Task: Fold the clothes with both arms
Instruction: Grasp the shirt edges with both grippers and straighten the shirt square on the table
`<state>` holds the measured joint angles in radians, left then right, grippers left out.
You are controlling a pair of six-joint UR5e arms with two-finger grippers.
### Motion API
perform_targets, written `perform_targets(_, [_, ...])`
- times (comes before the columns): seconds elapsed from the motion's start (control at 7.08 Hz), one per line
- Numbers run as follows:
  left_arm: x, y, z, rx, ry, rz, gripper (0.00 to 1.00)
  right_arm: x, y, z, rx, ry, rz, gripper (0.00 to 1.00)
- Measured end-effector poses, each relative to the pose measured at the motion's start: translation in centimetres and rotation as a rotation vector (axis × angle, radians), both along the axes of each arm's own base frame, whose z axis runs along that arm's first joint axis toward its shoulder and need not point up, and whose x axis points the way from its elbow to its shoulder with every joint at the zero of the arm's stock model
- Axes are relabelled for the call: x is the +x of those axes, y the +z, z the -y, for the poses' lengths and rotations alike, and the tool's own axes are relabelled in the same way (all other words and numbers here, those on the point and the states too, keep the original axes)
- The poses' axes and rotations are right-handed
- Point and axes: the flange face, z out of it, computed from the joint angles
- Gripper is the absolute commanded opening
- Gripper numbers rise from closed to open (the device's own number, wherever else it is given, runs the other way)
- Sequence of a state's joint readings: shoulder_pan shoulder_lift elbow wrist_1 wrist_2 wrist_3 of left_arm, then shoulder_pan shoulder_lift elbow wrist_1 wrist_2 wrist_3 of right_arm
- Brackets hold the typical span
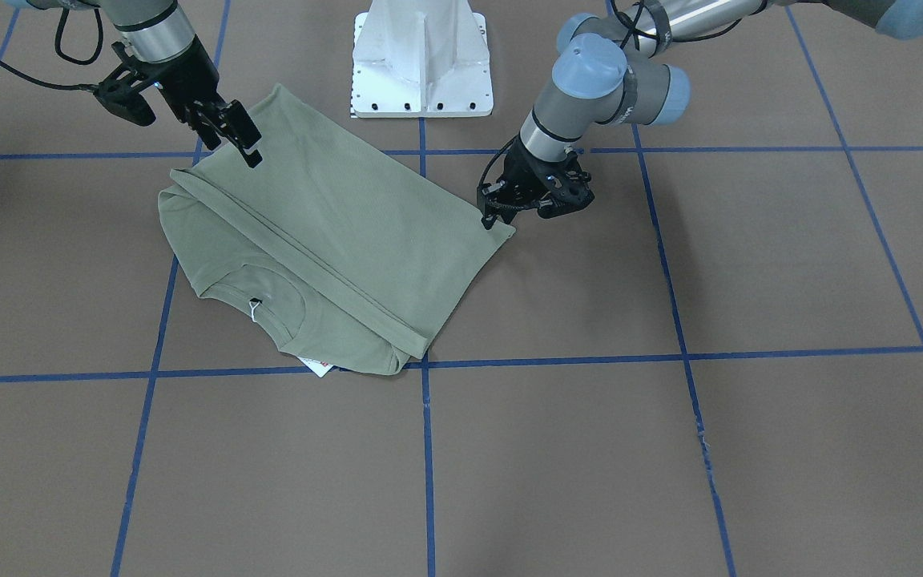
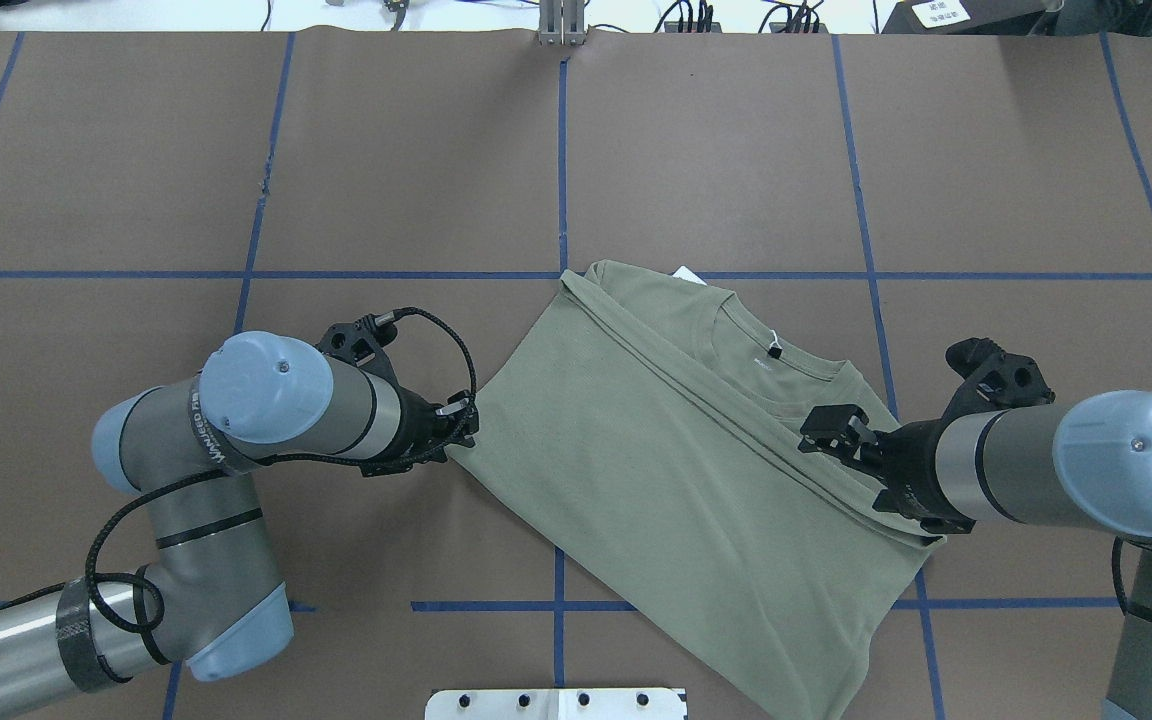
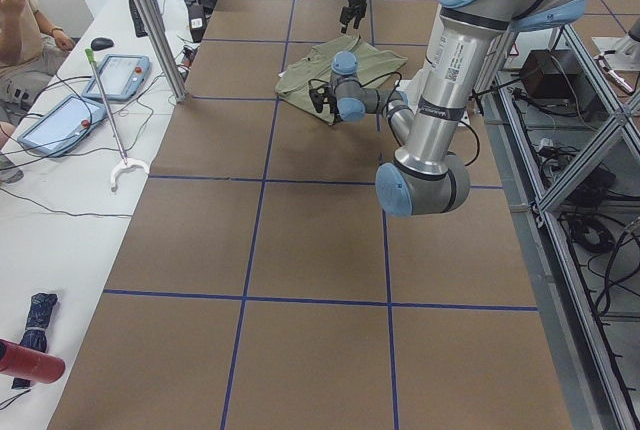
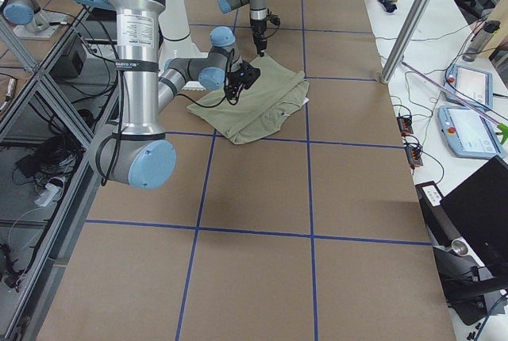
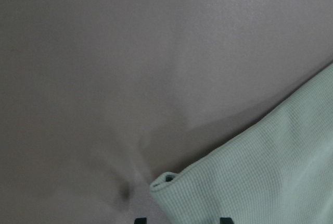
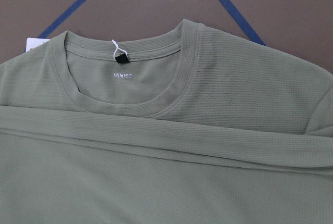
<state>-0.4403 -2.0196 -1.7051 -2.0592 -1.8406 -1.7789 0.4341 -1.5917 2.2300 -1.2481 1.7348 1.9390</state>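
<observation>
The sage-green shirt lies folded on the brown table, with its ribbed collar and white tag toward the far side. My left gripper is low at the shirt's left corner. In the left wrist view its fingertips stand apart at the bottom edge, with the shirt corner just ahead. It is open. My right gripper hovers open above the shirt's right fold, near the shoulder, and holds nothing. The right wrist view looks down on the collar and shows no fingers.
The white pedestal base stands behind the shirt at the robot's side. Blue tape lines grid the brown table. A side bench with tablets and a seated person runs along the far edge.
</observation>
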Motion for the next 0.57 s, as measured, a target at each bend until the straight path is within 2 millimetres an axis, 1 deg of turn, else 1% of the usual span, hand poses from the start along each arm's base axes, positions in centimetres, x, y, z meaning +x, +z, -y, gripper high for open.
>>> perform_targets(0.14, [0.3, 0.0, 0.4, 0.004, -0.013, 0.006, 0.00, 0.1, 0.0, 0.1, 0.000, 0.004, 0.000, 1.00])
perform_targets(0.28, [0.2, 0.1, 0.9, 0.013, -0.031, 0.012, 0.00, 0.3, -0.1, 0.2, 0.000, 0.009, 0.001, 1.00])
perform_targets(0.42, [-0.6, 0.3, 2.3, 0.032, -0.059, 0.023, 0.00, 0.4, -0.1, 0.3, 0.001, 0.012, 0.002, 1.00])
perform_targets(0.57, [-1.9, 1.0, 4.6, 0.066, -0.087, 0.045, 0.00, 0.4, -0.2, 0.4, 0.001, 0.013, 0.003, 1.00])
